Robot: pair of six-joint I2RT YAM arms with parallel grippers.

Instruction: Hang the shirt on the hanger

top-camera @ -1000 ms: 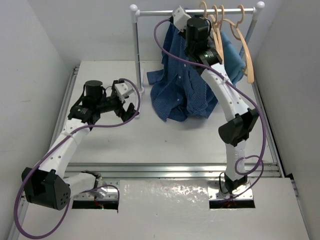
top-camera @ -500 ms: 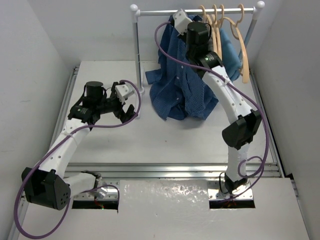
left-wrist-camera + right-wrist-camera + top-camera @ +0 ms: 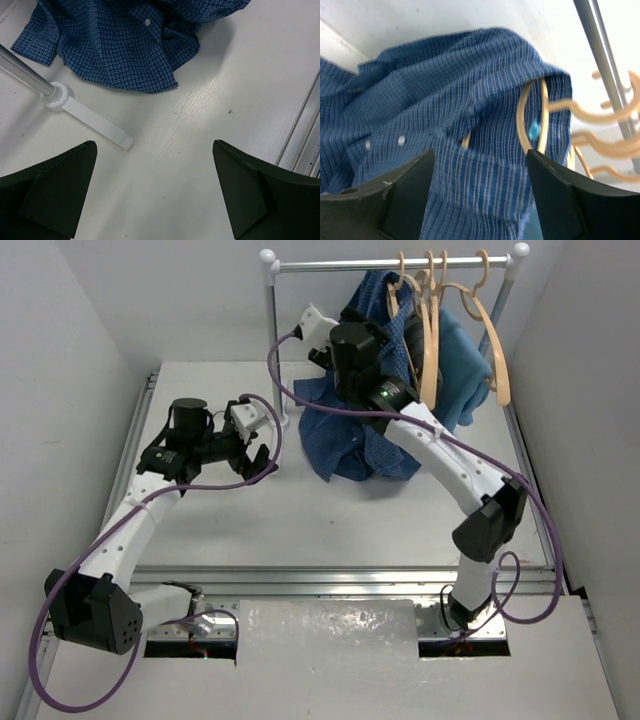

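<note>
Right claw (image 3: 479, 156): wide, empty, facing shirt (image 3: 445, 100) draped over hanger (image 3: 543, 115), upper right of overhead view (hem pooling on surface (image 3: 200, 100), seemingly half-hung). Left claw (image 3: 155, 150): wide, idle.

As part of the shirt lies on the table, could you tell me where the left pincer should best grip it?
Probably grip the shirt at the hem corner pointing toward the left pincer, coming low from the robot's left over bare table. That edge lies flat and free there; the rack foot lies close by.
</note>
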